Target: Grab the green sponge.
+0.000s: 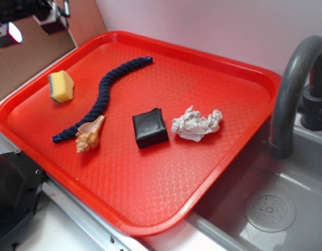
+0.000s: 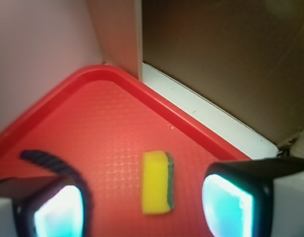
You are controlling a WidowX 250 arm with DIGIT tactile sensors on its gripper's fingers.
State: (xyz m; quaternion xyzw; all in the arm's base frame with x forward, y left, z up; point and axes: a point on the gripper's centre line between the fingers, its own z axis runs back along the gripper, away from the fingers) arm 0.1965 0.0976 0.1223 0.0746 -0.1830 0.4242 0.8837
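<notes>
green sponge (image 1: 61,87) lies far left on the red tray (image 1: 213,172), apart from the blue rope (image 1: 101,99) | shell (image 1: 90,134), black pad (image 1: 149,127), paper wad (image 1: 196,124) to the right, free floor around | wrist view only: gripper (image 2: 142,207) spread wide, sponge between fingers (image 2: 228,202), untouched, tray corner beyond

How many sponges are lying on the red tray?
1. The sponge lies near the tray's left edge, apart from the blue rope. In the wrist view it sits between the open jaws. The black pad at the centre is not a sponge. Nothing seems hidden.
</notes>
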